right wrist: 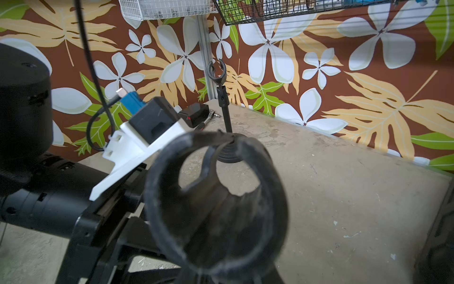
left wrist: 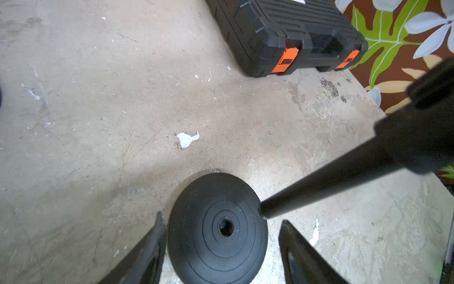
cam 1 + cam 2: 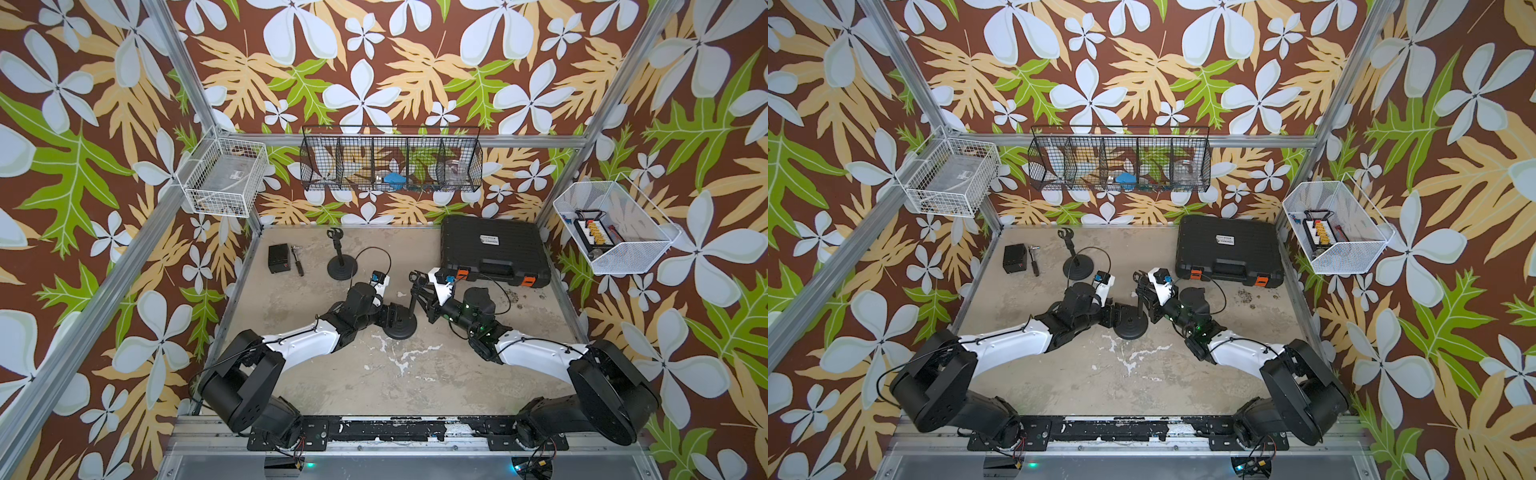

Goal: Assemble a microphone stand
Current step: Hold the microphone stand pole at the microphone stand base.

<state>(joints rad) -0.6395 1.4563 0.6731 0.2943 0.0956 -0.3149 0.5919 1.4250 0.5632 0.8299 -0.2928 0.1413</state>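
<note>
Worn beige tabletop [image 3: 415,374], floral walls around. The left gripper [image 2: 222,219] stands spread, flanking the black round ribbed base disc [image 2: 196,250], one finger just beside its rim. The right gripper [image 3: 417,296] is clamped on the thin black clip-topped pole [image 2: 331,182], whose tip is at the disc's rim. Bare table surrounds the disc.

Round black bases, two: loose base [image 3: 405,328], standing base [image 3: 341,270]. Poles, two: held pole [image 2: 319,186], standing pole [image 3: 338,251]. Mic clips, two: held clip [image 1: 221,221], standing clip [image 3: 334,233].

Tool case [image 3: 494,249], one; its orange latches [image 3: 461,273], two. Small black box [image 3: 278,257], one. Hand tool [image 3: 298,262], one.

Wire baskets, three: left white basket [image 3: 216,201], right white basket [image 3: 631,255], black basket [image 3: 390,158].

Robot arms, two: left arm [image 3: 303,343], right arm [image 3: 536,347].
</note>
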